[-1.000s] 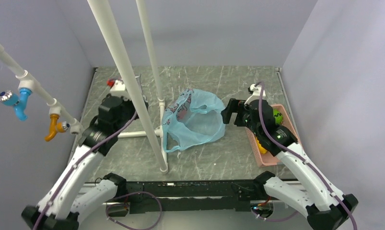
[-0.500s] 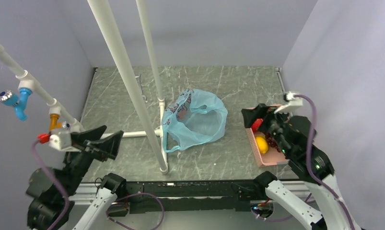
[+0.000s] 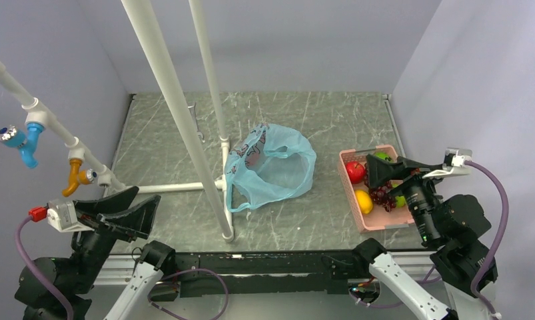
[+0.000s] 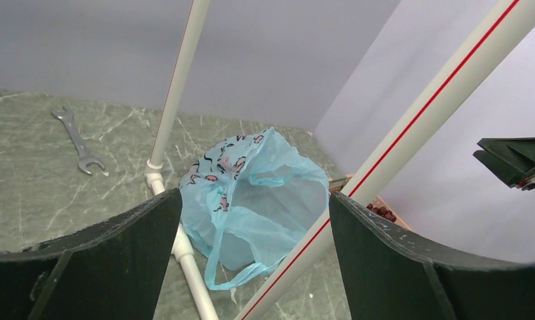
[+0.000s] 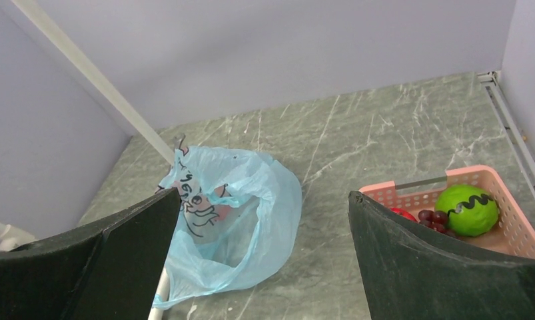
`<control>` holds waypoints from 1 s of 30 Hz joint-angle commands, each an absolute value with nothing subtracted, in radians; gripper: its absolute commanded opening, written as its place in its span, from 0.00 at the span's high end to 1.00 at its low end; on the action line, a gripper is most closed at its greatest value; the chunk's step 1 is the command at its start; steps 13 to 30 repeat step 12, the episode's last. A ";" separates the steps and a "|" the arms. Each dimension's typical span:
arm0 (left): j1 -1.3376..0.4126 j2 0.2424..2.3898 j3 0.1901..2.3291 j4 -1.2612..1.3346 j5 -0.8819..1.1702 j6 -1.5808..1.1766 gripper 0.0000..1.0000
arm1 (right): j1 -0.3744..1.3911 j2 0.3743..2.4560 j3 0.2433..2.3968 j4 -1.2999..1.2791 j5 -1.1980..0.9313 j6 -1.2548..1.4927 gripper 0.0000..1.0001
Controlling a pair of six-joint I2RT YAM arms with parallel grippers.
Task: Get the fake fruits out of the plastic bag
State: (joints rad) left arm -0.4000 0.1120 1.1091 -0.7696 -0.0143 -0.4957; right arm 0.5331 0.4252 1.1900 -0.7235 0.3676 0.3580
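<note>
The plastic bag point(image 3: 272, 170) is lying slack in the middle of the desk point(image 3: 318, 117), its mouth gaping and its printed side resting just beside the foot of the white pipe frame point(image 3: 178, 113). The fake fruits are sitting out of it, in the pink tray point(image 3: 379, 227) near the right edge of the desk, well apart from the bag: a red piece point(image 3: 355, 172) at the tray's left side, a yellow piece point(image 3: 363, 201) nearer the arms, a dark grape bunch point(image 3: 382, 196) beside them, and a green ball point(image 5: 476, 210) with a black squiggle in the tray's far corner. The left hand point(image 4: 254, 197) is hanging above the near left of the desk with its fingers spread wide and nothing between them, facing the bag from a distance. The right hand point(image 5: 264, 197) is hovering over the tray, likewise gaping fully and carrying nothing, clear of the fruits below it. A wrench point(image 4: 78, 143) is lying flat on the far left of the desk, beyond the pipe frame.
</note>
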 commanded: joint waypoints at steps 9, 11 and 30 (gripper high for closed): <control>-0.399 0.111 1.115 -0.775 -0.034 -0.558 0.13 | 0.536 0.371 1.172 -0.718 0.374 0.325 0.00; -0.399 0.114 1.114 -0.771 -0.031 -0.559 0.13 | 0.536 0.378 1.181 -0.730 0.396 0.326 0.00; -0.399 0.115 1.114 -0.770 -0.031 -0.559 0.13 | 0.534 0.376 1.184 -0.733 0.404 0.326 0.00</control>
